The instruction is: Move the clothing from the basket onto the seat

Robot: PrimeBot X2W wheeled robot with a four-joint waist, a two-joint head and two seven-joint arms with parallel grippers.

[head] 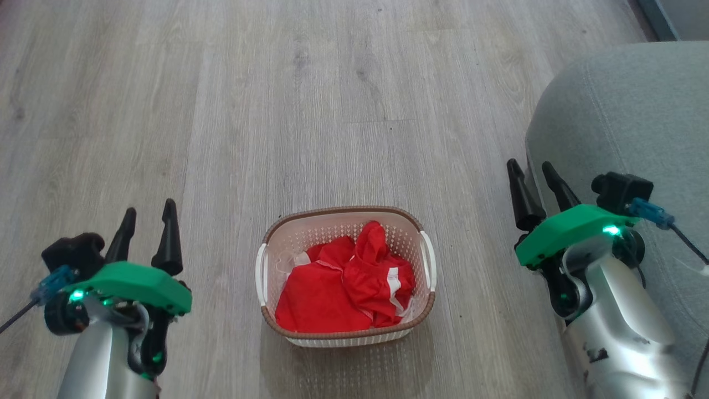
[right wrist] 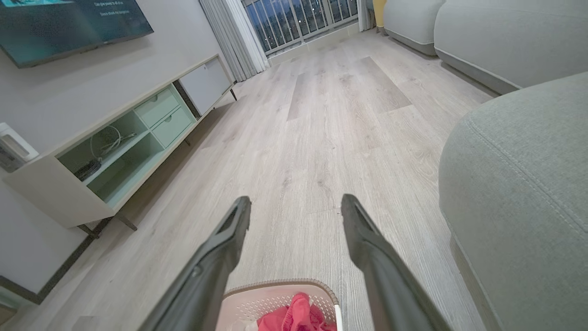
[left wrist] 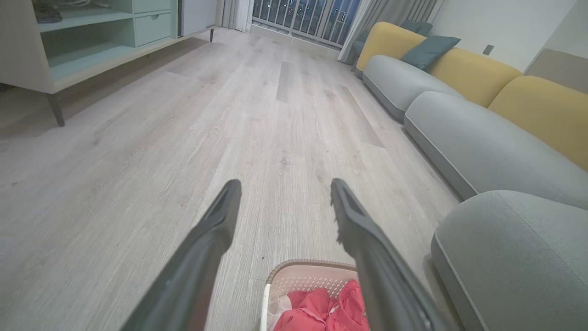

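Jaws parted, left gripper (head: 149,206) and right gripper (head: 529,163) flank the crosswise basket (head: 343,211).

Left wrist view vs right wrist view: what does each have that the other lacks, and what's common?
Left wrist extras: yellow sofa backrests, a teal cushion, and the left gripper, open. Right wrist extras: a wall TV, a white device on the cabinet top, and the right gripper, also open. Shared: the basket at the bottom edge with the red clothing inside, the grey seat to its right, the green-shelved cabinet, the wood floor and the balcony railing.
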